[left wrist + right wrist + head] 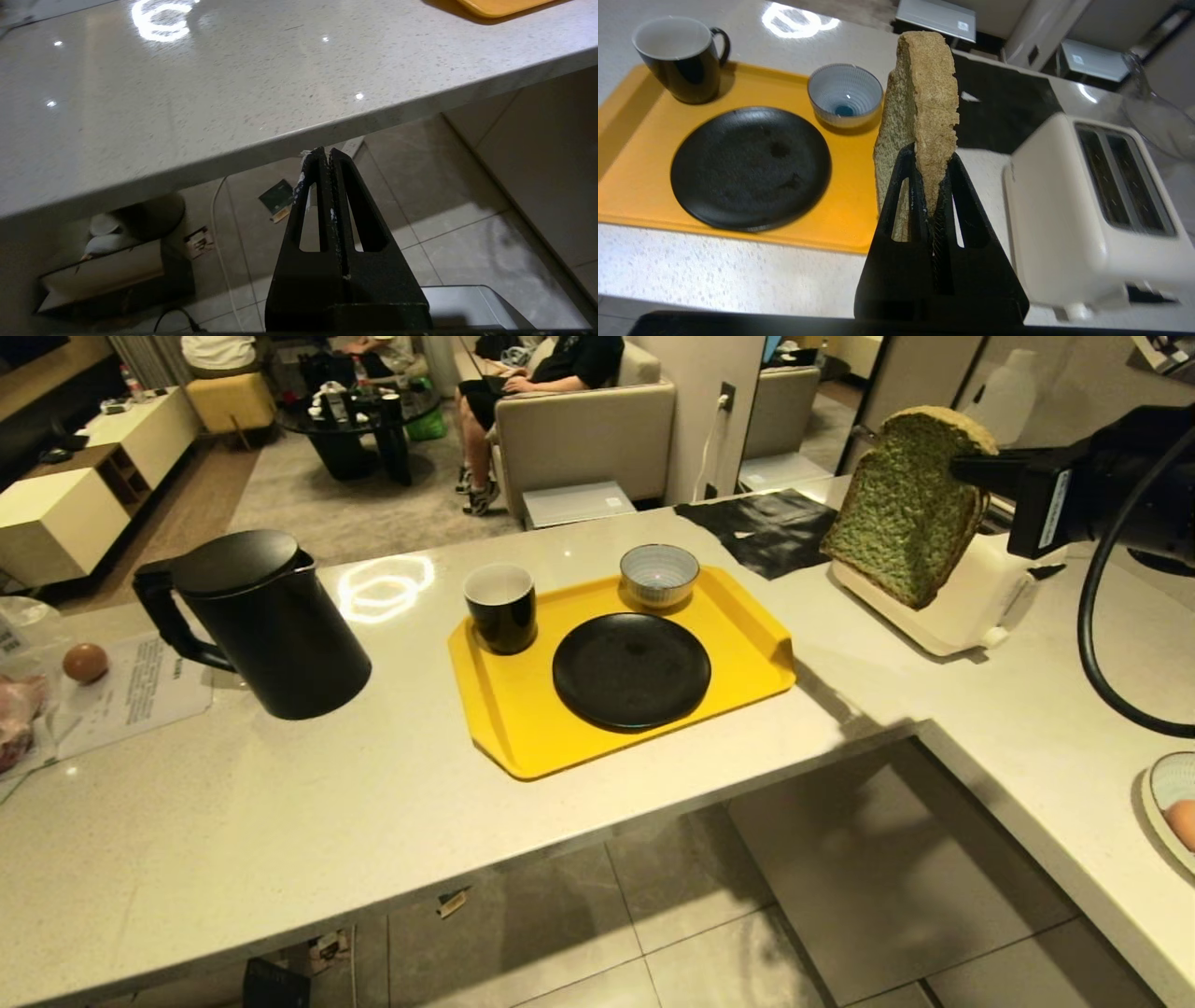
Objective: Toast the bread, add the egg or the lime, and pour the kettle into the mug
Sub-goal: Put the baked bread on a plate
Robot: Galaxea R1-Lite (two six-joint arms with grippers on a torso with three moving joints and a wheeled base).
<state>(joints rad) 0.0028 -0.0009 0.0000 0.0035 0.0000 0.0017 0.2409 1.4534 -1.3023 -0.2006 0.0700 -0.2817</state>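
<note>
Pale speckled stone counter [280,821] fills your head view, with a lounge and seated people behind it. On it you have one yellow tray [523,728] carrying three things: one black mug [501,608] with an empty white inside, one striped bowl [659,575] with nothing in it, and one bare black plate [631,669]. Left of the tray stands one black kettle [266,621], lid down, and farther left one egg [85,663] lies on a sheet of paper [140,691]. A second egg [1182,821] sits in a dish [1158,793] at the right edge. Your right gripper [971,467] is clamped on the single slice of bread [901,513], holding it in the air above the white toaster [962,607]. From your left wrist you see the left gripper [325,156] pressed closed on nothing, beyond the counter's edge over the tiled floor [467,224]. From your right wrist the bread stands upright between the closed fingers [920,196], beside the toaster, whose two slots [1120,177] are both empty.
</note>
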